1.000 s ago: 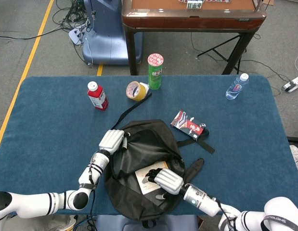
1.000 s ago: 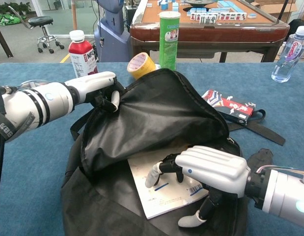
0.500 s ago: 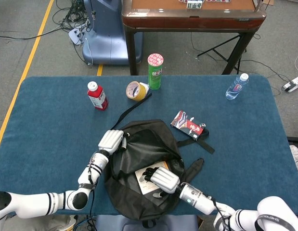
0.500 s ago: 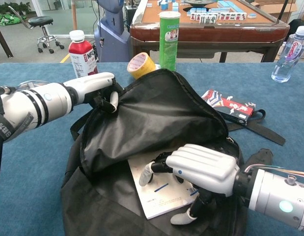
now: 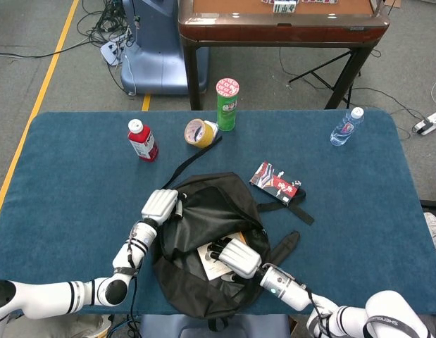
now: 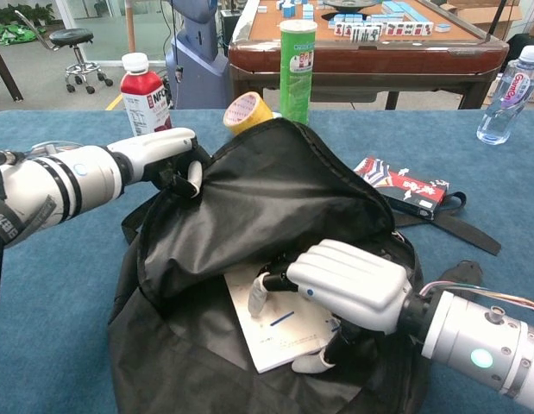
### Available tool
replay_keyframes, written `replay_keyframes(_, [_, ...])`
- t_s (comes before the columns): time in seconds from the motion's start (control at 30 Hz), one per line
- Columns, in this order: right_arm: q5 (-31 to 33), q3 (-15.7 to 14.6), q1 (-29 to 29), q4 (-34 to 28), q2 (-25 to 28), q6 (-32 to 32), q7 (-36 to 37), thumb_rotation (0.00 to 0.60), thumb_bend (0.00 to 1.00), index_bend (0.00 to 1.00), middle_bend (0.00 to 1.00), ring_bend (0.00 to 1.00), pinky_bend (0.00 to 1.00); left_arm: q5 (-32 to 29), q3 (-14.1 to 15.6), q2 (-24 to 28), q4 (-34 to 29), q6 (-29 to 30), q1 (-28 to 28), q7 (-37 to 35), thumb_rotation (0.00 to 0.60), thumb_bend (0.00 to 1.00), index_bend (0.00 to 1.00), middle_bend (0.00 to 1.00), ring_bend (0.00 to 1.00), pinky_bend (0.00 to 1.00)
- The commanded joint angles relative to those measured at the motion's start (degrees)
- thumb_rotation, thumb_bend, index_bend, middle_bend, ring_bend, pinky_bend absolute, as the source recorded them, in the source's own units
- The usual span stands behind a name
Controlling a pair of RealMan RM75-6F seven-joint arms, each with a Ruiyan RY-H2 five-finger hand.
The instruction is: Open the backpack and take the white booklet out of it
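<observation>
Over the last second the right hand (image 6: 348, 285) has been pushed deeper into the mouth of the black backpack (image 6: 275, 198), and its fingers are now laid over the white booklet (image 6: 279, 328) with the thumb curled beneath the near edge; a grasp appears close, though a firm hold cannot be confirmed. The flap is kept raised, pinched by the left hand (image 6: 167, 155). The booklet lies flat under the right palm, thin, white, with a barcode.
</observation>
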Motion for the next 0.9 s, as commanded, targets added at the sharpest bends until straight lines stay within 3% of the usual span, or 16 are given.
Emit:
replay_keyframes(0.03, [0.1,0.0,0.0,0.0,-0.2,0.5,0.9,0.600,0.32,0.39,0.34,0.25,0.35,0.1,0.0,0.1,0.0,0.0,0.0,0.0,0.600,0.93,0.79,0.78,0.64,0.32])
replay_keyframes(0.47, [-0.8,0.7,1.0,3.4,-2.0,3.6,-0.9,0.600,0.42,0.47,0.40,0.30,0.36,0.4,0.1,0.4,-0.1,0.1,0.0,-0.1,0.600,0.93,0.79,0.78,0.64,0.32])
replay_keyframes(0.7, [-1.2,1.2,1.1,4.4,-2.3,6.3,-1.2,0.600,0.53,0.63,0.51,0.39,0.44,0.4,0.0,1.1,-0.4,0.2,0.1,-0.4,0.600,0.93,0.79,0.78,0.63,0.32])
replay_keyframes(0.9, [-1.5,1.6,1.1,0.5,0.2,8.8,-0.6,0.600,0.55,0.76,0.61,0.50,0.52,0.6,0.0,1.7,-0.3,0.3,0.1,-0.2,0.600,0.93,0.79,0.78,0.63,0.32])
